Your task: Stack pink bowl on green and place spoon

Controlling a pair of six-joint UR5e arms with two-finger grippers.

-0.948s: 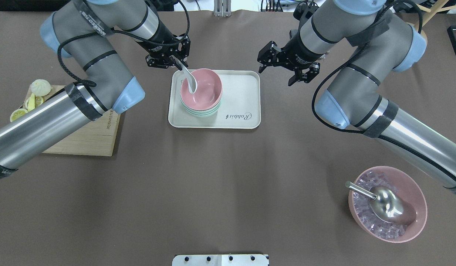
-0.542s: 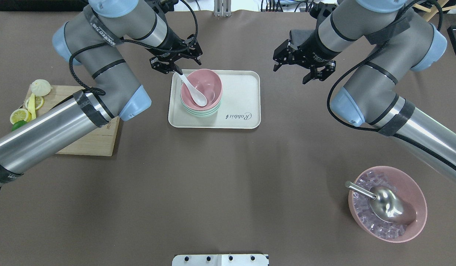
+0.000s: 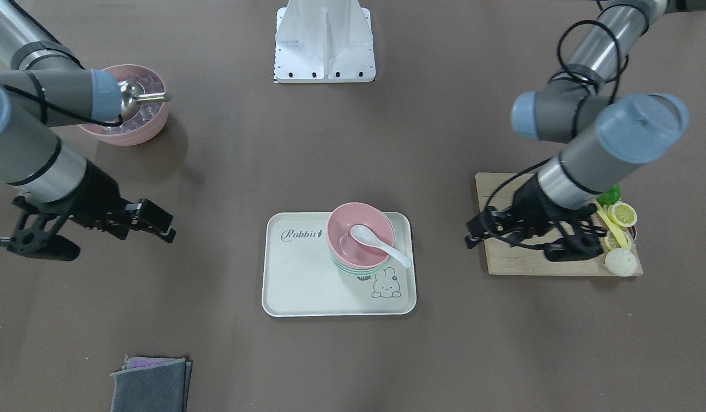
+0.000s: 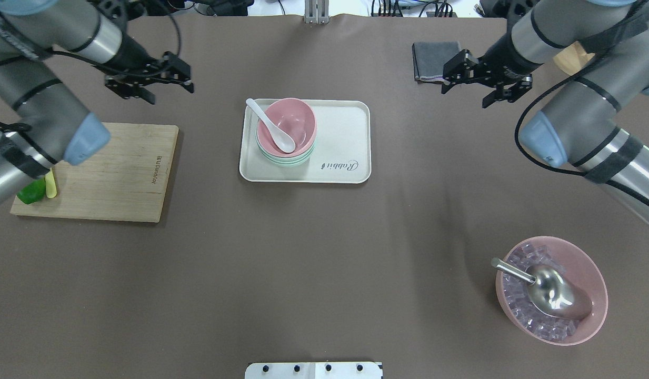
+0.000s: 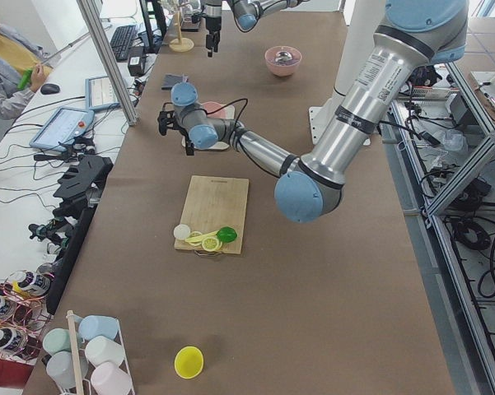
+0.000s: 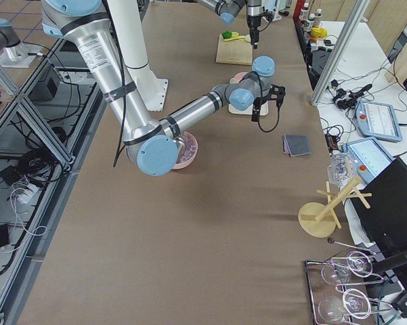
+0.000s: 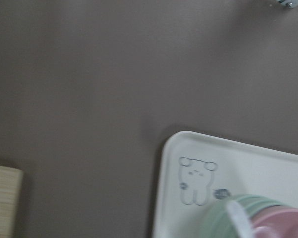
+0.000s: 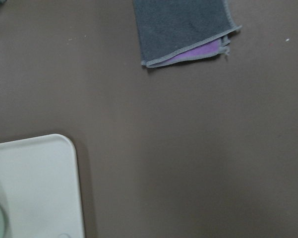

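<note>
The pink bowl (image 4: 295, 122) sits stacked in the green bowl (image 4: 282, 160) on the left part of the cream tray (image 4: 345, 131). The white spoon (image 4: 271, 126) lies in the pink bowl, its handle over the far left rim. The stack also shows in the front-facing view: pink bowl (image 3: 344, 229), green bowl (image 3: 358, 269), spoon (image 3: 381, 246). My left gripper (image 4: 166, 90) is open and empty, well left of the tray. My right gripper (image 4: 465, 96) is open and empty, right of the tray. The left wrist view shows the tray corner (image 7: 198, 163) and the green bowl's rim (image 7: 223, 213).
A wooden cutting board (image 4: 108, 173) with lemon and lime pieces lies at the left. A pink bowl of ice (image 4: 592, 287) with a metal scoop (image 4: 548, 292) stands at the near right. A folded grey cloth (image 4: 435, 60) lies at the far right, by my right gripper.
My left gripper let go of the spoon, which now lies in the pink bowl, and drew away to the left. My right gripper moved away to the right.
</note>
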